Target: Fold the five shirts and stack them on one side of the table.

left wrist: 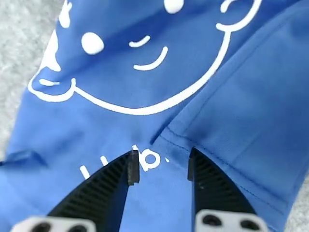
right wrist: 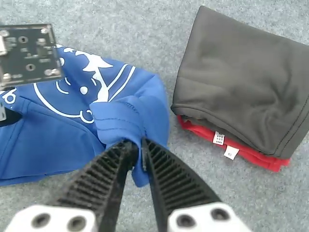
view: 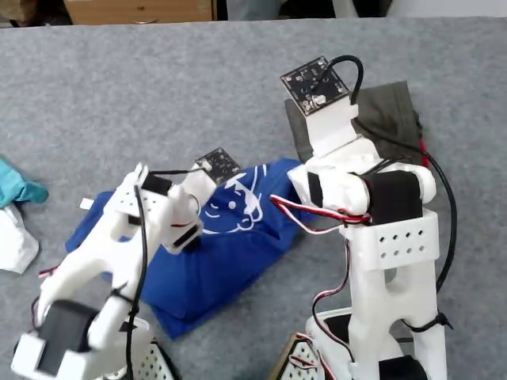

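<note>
- One grey felt-covered table (view: pixel 158 87) carries everything, with both arms mounted at its near edge.
- Right arm (view: pixel 380 214) – the bulkier one in the high view – rises from its base and leans forward, its wrist angled down over the gap between the blue shirt and the folded stack.
- Blue shirt (view: pixel 238 253) with a white cartoon-face print lies rumpled and partly folded in the middle of the table, between the two arms.
- Left arm (view: pixel 103 253) slants up from the near left corner, with its wrist bent down over the printed part of the blue shirt.
- Dark grey shirt (right wrist: pixel 241 92) lies folded on the far right side of the table, just beside the blue one but apart from it.
- Red shirt (right wrist: pixel 251 154) sits folded beneath the dark one, and just its edge and two small labels peek out.
- Teal garment (view: pixel 16 188) and white garment (view: pixel 14 237) lie bunched at the table's left edge, well apart from the rest.
- Right pincer (right wrist: pixel 140 144) is clamped on a bunched fold at the blue shirt's hemmed edge – the jaws almost meet around the cloth.
- Left pincer (left wrist: pixel 159 166) stands with its jaws spread, straddling a stitched hem just below the print; whether the tips touch the cloth cannot be told.
</note>
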`<state>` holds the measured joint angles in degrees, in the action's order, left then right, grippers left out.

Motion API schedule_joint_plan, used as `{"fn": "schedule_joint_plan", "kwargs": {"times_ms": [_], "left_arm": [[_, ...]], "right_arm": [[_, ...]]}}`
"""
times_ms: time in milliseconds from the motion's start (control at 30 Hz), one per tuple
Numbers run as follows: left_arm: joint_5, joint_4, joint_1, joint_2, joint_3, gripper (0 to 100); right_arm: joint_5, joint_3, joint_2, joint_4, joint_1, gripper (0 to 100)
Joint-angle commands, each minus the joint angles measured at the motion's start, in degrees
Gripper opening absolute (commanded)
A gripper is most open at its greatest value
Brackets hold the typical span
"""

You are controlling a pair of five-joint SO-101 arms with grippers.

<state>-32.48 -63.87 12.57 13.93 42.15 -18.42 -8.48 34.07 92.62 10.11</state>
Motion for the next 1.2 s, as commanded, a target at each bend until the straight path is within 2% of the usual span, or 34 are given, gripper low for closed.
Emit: {"fn": "schedule_joint_plan", "kwargs": {"times_ms": [0, 233, 367, 967, 1167], "left_arm": [[0.53, -0.53, 0.75, -2.73, -4.26, 19], [0.53, -2.55, 1.45, -4.22, -7.34, 19], [0.97, -2.20, 2.59, -4.92, -7.08, 12], [1.85, -2.29, 2.59, -6.59, -8.13, 16], [1.49, -2.29, 2.51, -11.16, -8.75, 16]], "right_arm": [[-0.09, 0.31, 0.13, -1.14, -0.88, 1.2], [-0.09, 0.31, 0.13, -1.23, -0.88, 1.2], [-0.09, 0.31, 0.13, -1.23, -0.88, 1.2], [-0.18, 0.40, 0.13, -1.23, -0.88, 1.3], [-0.09, 0.40, 0.13, -1.23, -0.88, 1.3]]}}
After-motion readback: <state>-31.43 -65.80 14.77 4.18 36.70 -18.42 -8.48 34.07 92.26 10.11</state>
